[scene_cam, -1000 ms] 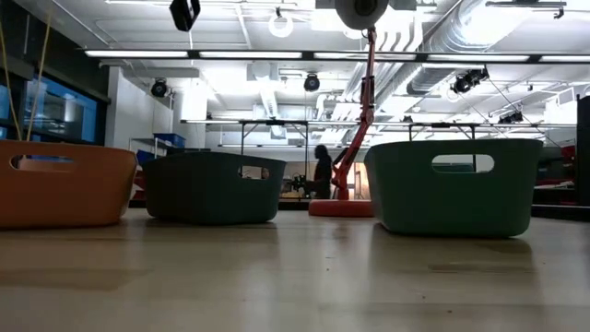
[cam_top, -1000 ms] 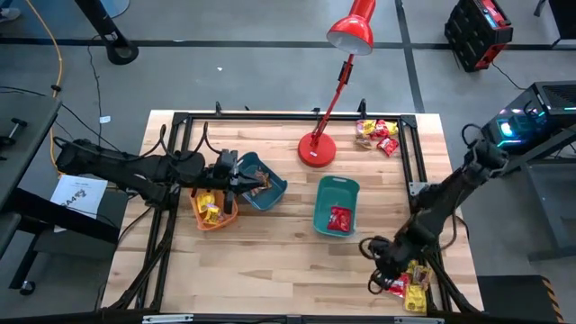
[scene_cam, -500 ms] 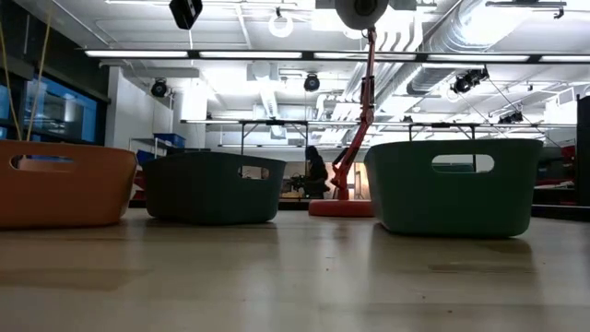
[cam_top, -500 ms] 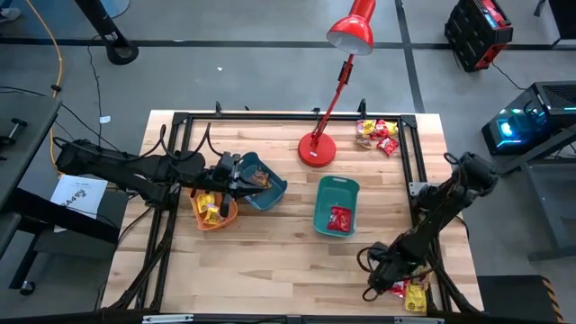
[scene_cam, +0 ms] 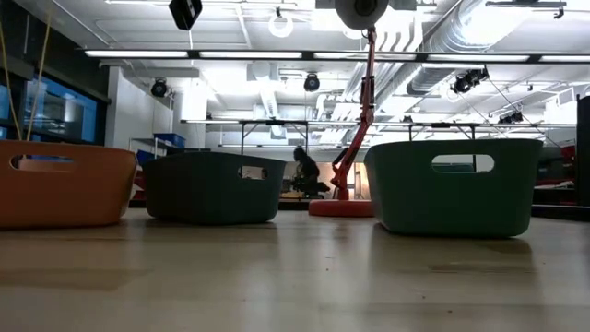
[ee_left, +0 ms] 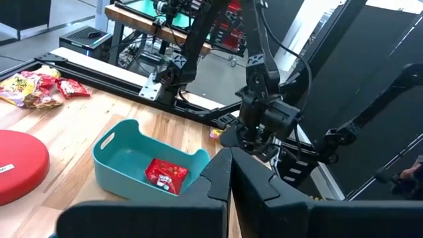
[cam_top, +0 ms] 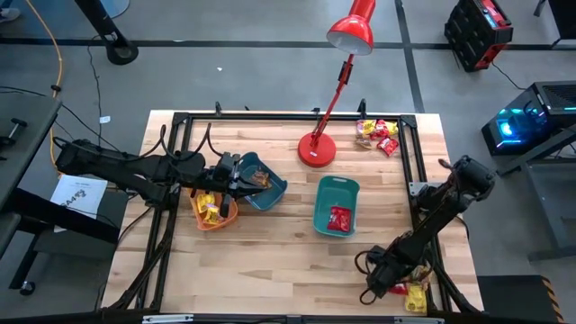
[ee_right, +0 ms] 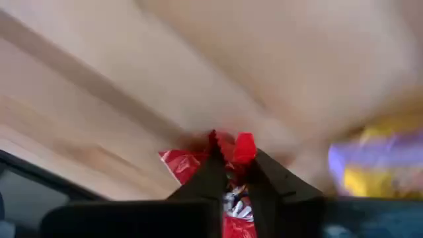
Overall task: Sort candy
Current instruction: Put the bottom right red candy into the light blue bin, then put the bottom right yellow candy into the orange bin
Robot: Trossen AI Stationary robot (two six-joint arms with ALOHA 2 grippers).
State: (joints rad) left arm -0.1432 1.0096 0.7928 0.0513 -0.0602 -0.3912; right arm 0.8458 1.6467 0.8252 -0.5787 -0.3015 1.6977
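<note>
- High view: the right end effector [cam_top: 385,281] is low over the candy pile [cam_top: 409,295] at the desk's [cam_top: 270,261] near right corner. A second pile [cam_top: 376,135] lies at the far right. Yellow candy sits in the orange bin [cam_top: 214,211], a red packet [cam_top: 339,219] in the teal bin [cam_top: 336,205]. The left end effector [cam_top: 236,176] hangs over the dark bin [cam_top: 263,181].
- Low view: only the three bins' walls show; no candy is visible.
- Left wrist view: the left fingers [ee_left: 221,182] are closed together on nothing.
- Right wrist view: the fingers [ee_right: 208,173] are clamped on a red packet's [ee_right: 228,151] crimped edge; a yellow one [ee_right: 377,165] lies beside it. The packets look light, crinkly and slippery, so a pinch on the flat crimp seems safest.
</note>
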